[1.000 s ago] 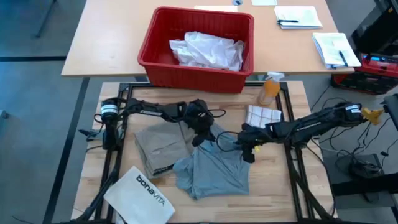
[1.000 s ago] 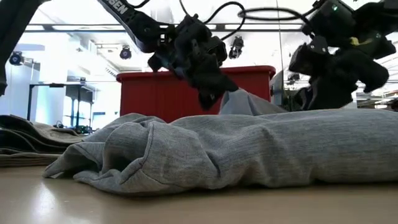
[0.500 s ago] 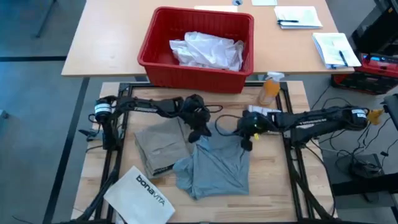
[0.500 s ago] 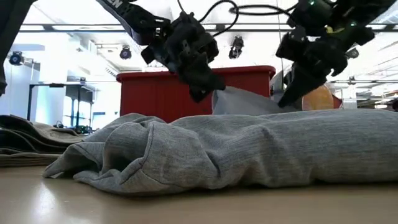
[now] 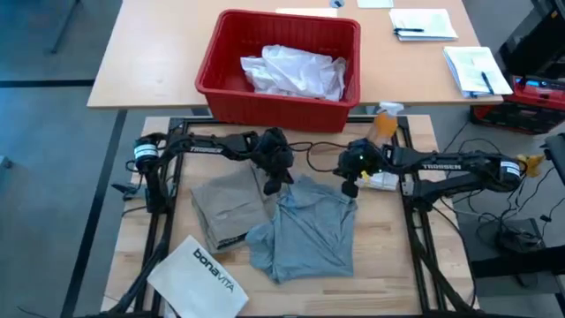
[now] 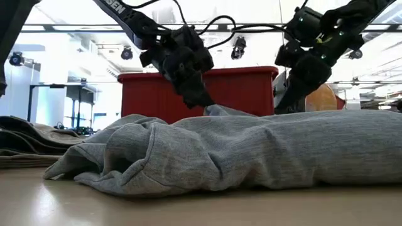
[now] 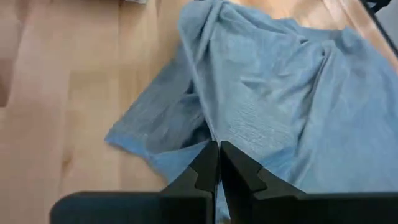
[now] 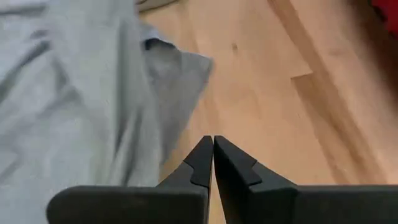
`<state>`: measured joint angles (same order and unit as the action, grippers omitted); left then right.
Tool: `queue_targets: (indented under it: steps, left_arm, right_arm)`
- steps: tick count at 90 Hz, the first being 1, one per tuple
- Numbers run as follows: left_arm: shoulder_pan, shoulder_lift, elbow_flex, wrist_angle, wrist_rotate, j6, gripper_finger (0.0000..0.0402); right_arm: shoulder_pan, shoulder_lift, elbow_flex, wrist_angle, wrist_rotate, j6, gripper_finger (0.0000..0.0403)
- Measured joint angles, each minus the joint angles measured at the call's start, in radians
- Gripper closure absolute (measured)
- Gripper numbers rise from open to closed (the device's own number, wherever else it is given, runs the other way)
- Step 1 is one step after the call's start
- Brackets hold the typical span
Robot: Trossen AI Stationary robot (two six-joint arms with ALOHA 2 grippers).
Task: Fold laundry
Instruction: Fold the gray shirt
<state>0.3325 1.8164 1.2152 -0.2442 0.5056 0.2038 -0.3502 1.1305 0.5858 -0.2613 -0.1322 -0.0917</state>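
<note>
While both claws sit pinched together at the grey T-shirt's [image 5: 305, 231] far corners, centre frame in the high view — left claw [image 5: 273, 184], right claw [image 5: 350, 187] — grip looks unlikely but unclear. Shirt looks soft, light, floppy; take it at corners or hem.

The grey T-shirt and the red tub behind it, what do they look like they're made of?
The grey T-shirt looks like soft knit jersey, probably cotton or a blend: fine ribbing shows in the low view, it has a matte surface and it slumps in loose folds. The red tub looks like rigid moulded plastic: smooth, slightly glossy walls that hold straight edges.
</note>
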Motion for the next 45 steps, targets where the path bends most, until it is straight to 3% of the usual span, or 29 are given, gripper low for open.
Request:
queue_targets:
  steps: [13,21,45]
  left_arm:
    - [0.033,0.000,0.000,0.000,-0.001,0.002,0.0401]
    - [0.037,0.000,0.000,0.001,-0.001,0.008,0.0401]
    - [0.033,0.002,0.000,-0.001,0.000,0.016,0.0401]
  right_arm:
    - [0.000,-0.002,-0.034,-0.032,-0.220,0.128,0.0398]
    - [0.001,-0.001,-0.083,0.011,-0.243,0.215,0.0373]
    - [-0.065,0.007,-0.102,-0.046,-0.277,0.366,0.0204]
